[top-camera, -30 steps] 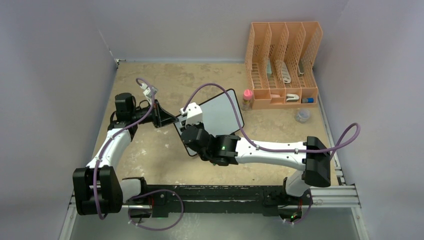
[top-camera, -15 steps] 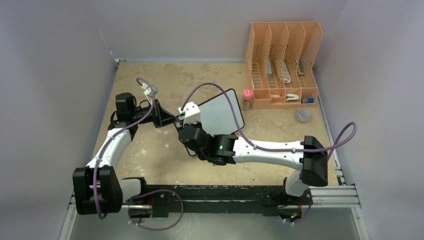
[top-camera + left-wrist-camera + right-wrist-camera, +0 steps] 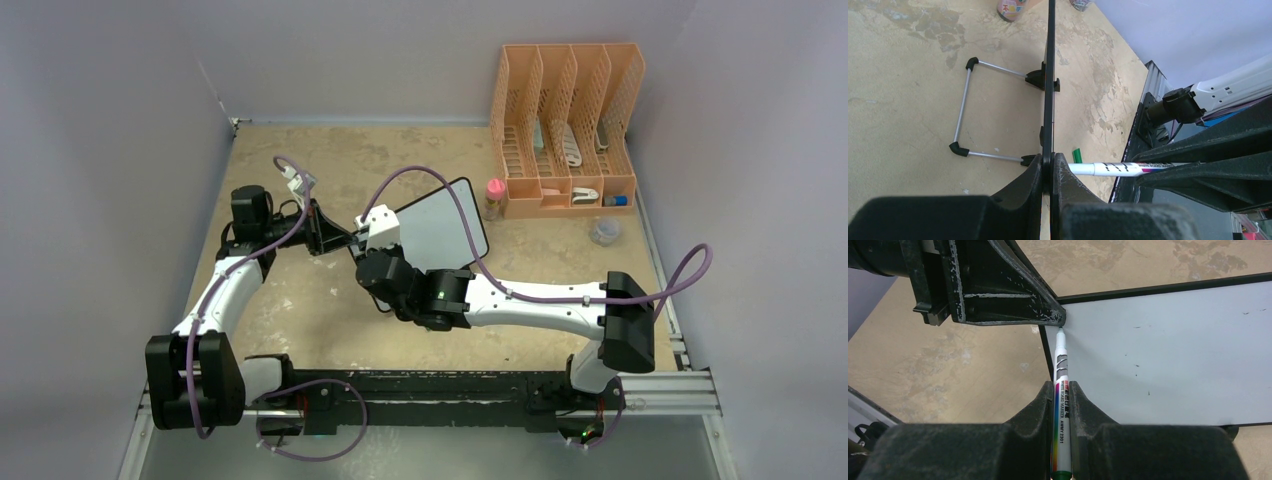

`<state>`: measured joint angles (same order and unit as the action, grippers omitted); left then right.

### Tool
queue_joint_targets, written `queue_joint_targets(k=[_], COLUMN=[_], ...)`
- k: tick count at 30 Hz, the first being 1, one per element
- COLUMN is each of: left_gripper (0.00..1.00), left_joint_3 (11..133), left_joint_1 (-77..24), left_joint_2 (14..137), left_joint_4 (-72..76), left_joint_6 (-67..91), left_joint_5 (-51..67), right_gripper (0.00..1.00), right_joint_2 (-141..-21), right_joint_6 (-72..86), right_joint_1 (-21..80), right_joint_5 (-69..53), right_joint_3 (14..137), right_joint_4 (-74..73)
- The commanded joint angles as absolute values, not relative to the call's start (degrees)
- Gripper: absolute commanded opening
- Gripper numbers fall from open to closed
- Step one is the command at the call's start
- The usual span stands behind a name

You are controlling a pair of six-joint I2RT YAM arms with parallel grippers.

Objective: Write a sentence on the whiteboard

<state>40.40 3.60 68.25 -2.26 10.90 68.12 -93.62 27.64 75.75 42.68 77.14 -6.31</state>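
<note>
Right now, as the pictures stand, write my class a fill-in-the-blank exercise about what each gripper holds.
The left gripper clamps the ___ by its edge.
The right gripper is shut on a white-barrelled ___.
That tool's tip lies close to the ___ gripper's fingers.
Missing words: whiteboard; marker; left.

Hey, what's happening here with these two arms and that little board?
The left arm's fingers are clamped on the edge of a small whiteboard, steadying it. The right arm's fingers grip a whiteboard marker, its tip at the board's corner, right beside the left fingers. The white surface shows only a few tiny specks, no writing yet.
</note>
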Motion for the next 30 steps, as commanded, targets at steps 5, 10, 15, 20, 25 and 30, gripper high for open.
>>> queue_joint_targets(k=[5, 10, 15, 20, 25, 30], left_gripper=[0.00, 0.00, 0.00, 0.00, 0.00, 0.00], left_joint_3=[42.2, 42.1, 42.1, 42.1, 42.1, 42.1], left_joint_1=[2.9, 2.7, 2.7, 2.6, 2.6, 2.5], left_joint_2=[68.5, 68.4, 68.4, 68.3, 68.4, 68.5], left_joint_4=[-2.4, -2.4, -2.4, -2.5, -2.5, -2.5], left_joint_6=[9.8, 9.8, 9.8, 9.8, 9.8, 9.7], left_joint_5=[68.5, 68.6, 68.6, 68.6, 68.6, 68.3], right_gripper=[0.00, 0.00, 0.00, 0.00, 0.00, 0.00], right_joint_2=[-93.8, -93.6, -93.5, -93.5, -93.4, -92.2], right_joint_6=[29.3, 29.9, 30.3, 31.1, 32.3, 29.9], right_joint_1=[75.9, 75.9, 75.9, 75.8, 75.8, 76.0], right_joint_5=[45.7, 47.1, 48.0, 49.4, 50.7, 50.5], right_joint_3=[80.2, 80.1, 80.0, 80.0, 80.2, 79.5], right_joint_4=[-7.8, -8.7, -9.2, -10.0, -11.0, -8.8])
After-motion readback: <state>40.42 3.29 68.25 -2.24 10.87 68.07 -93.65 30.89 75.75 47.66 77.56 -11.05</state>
